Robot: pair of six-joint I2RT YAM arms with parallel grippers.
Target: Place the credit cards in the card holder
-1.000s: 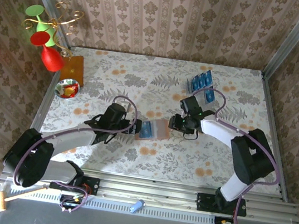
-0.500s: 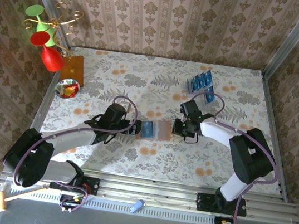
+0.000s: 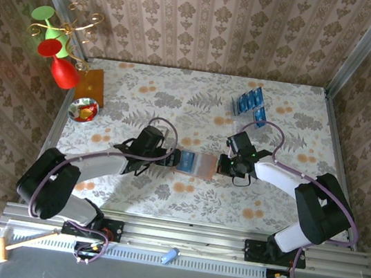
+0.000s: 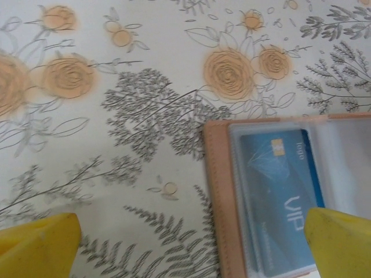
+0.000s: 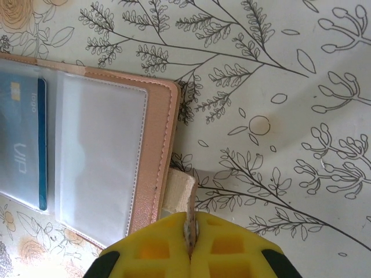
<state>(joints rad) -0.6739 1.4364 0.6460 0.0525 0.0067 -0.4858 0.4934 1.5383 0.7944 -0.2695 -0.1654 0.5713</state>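
Card holder (image 3: 196, 163): open flat, table (image 3: 144, 91) centre, one credit card (image 4: 283, 200) in left side. Right gripper (image 5: 190, 223): clamped on its right-edge tab (image 5: 181, 194). Left gripper (image 3: 167, 157): jaws wide, empty, at left edge. Advice: pin tab steady, keep holder lying flat

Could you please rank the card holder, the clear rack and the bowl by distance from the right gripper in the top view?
1. card holder, gripped by the right gripper, just left of it.
2. clear rack, toward the back wall.
3. bowl, far left side.
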